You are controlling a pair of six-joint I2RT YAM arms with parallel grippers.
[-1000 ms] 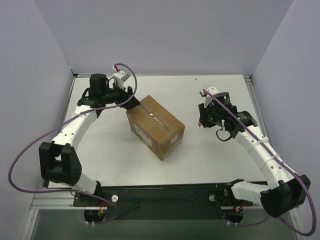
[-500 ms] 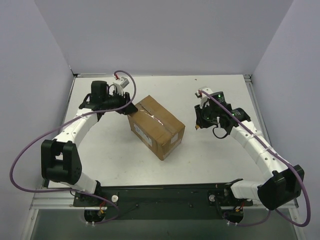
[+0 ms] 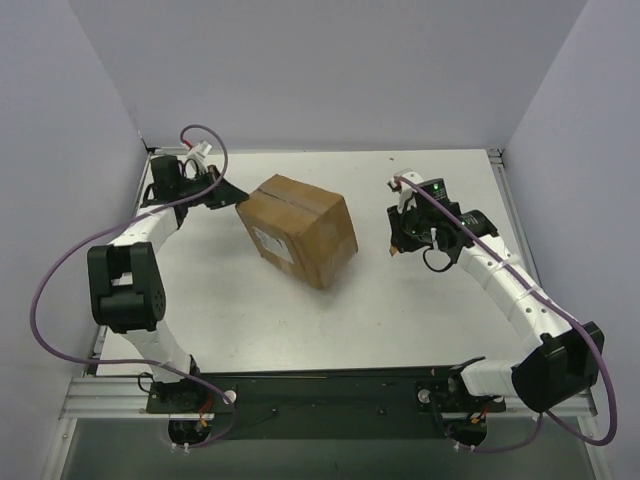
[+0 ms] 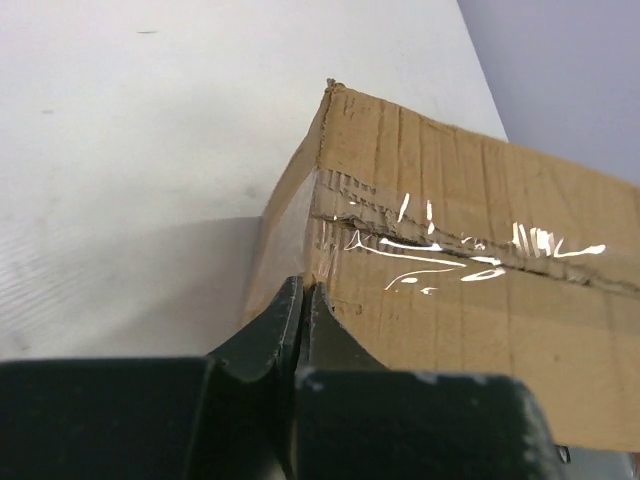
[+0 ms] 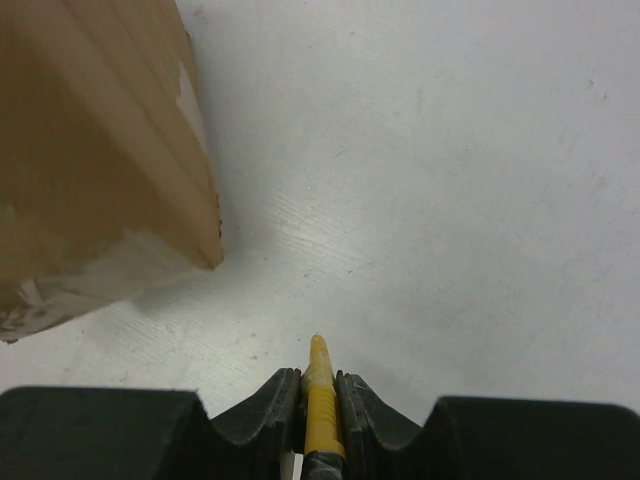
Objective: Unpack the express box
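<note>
one express box (image 3: pixel 297 228): tilted on the worktop (image 3: pixel 420 310), flaps shut
left claw (image 4: pixel 303 290): closed, tips against its taped edge
right claw (image 5: pixel 318 385): gripping yellow utility knife (image 5: pixel 320 405), clear of box
progress: nothing unpacked yet

White links and black joints make up the left arm (image 3: pixel 140 235) and right arm (image 3: pixel 512 292); a purple cable (image 3: pixel 42 290) loops along each. A green light (image 3: pixel 436 186) glows at two o'clock. The left pincer (image 4: pixel 303 292) and right pincer (image 5: pixel 318 384) are black.

A matte white tabletop (image 3: pixel 420 310) is hemmed in by pale lilac walls (image 3: pixel 330 70), with a black metal rail (image 3: pixel 330 385) along its near edge and a slim yellow utility knife (image 5: pixel 320 395) pointing out over it.
</note>
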